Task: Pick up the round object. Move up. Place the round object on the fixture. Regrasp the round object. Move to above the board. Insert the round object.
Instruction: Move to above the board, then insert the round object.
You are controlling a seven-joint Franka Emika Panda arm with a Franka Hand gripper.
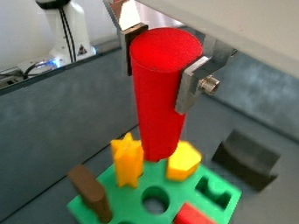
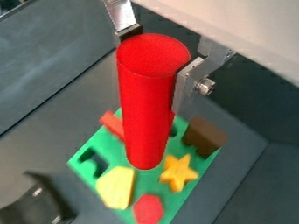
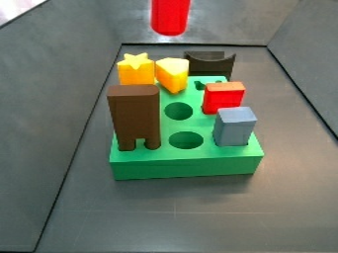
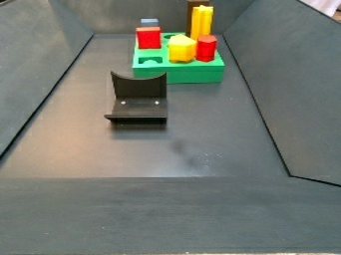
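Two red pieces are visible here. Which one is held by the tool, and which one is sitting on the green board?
The tool holds the red cylinder peg upright above the green board. The red cube sits on the board, beside the grey block, touched by nothing.

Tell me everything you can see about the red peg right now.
The red peg is a glossy, smooth cylinder that looks like plastic, with a flat round top. It hangs upright in the gripper, whose silver fingers clamp its upper part from both sides. It hangs in the air above the green board, touching nothing else. In a side view only its lower end shows.
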